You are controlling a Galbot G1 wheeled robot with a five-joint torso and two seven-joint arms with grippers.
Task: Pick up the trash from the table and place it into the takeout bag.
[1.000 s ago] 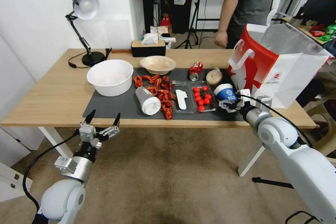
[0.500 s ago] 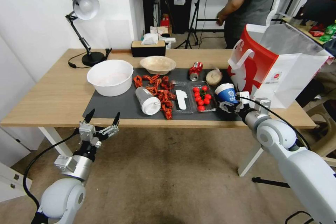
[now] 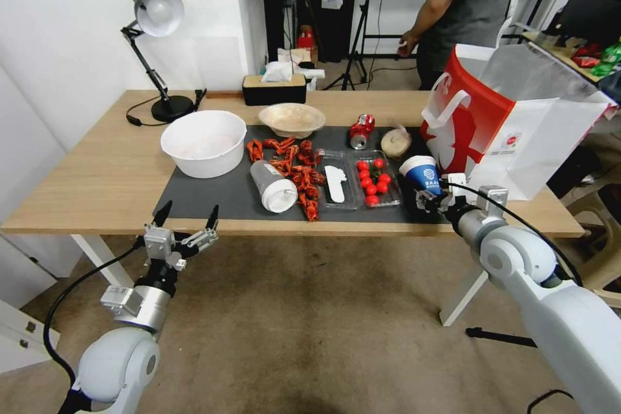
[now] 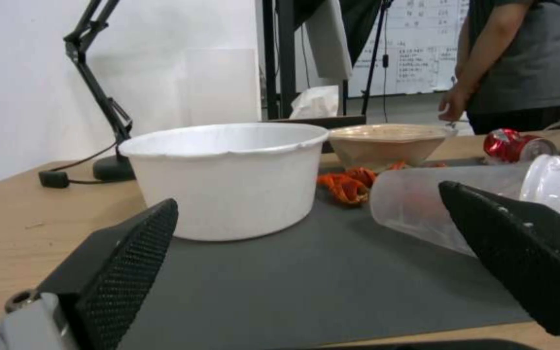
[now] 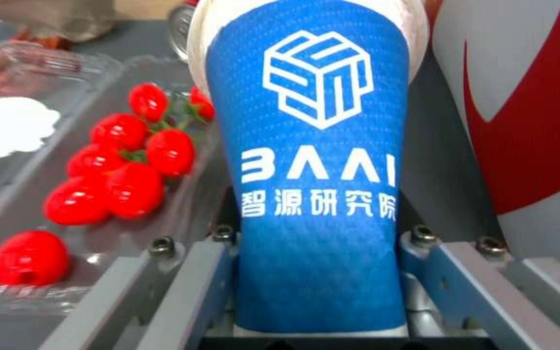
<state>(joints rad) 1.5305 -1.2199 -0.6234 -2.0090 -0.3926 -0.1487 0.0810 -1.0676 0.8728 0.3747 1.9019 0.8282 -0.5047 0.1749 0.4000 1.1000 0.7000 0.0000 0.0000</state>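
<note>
Right, here is what you have in front of you.

Right gripper: your right gripper (image 3: pixel 435 199) sits at the near right part of the table (image 3: pixel 97 174), its fingers closed against both sides of the blue paper cup (image 3: pixel 422 174), low on the cup's body; the right wrist view shows the cup wedged between the two metal fingers (image 5: pixel 192 287).

Cup position: upright, between the clear tray of tomatoes (image 3: pixel 375 179) and the takeout bag (image 3: pixel 511 123), very near the bag's red side. Whether its base is off the mat you cannot tell.

Left gripper: your left gripper (image 3: pixel 186 226) hangs just in front of the near table edge, above the height of the table top, fingers spread wide, holding nothing.

Other trash: the red soda can (image 3: pixel 361 130), the paper lump (image 3: pixel 396 141), the lidded plastic cup (image 3: pixel 273 185) lying on its side and the shallow beige bowl (image 3: pixel 292 119) all rest on the table.

Risk, crushing: a paper cup gripped low may buckle if you squeeze harder, and then slip.

Risk, bag rim: the bag's mouth stands well above the cup, so a lift that is too low could catch the rim or the white handle (image 3: pixel 447 108) and tip the bag.

Risk, tomatoes: a sideways swing toward your left could clip the tray just beside the cup.
</note>
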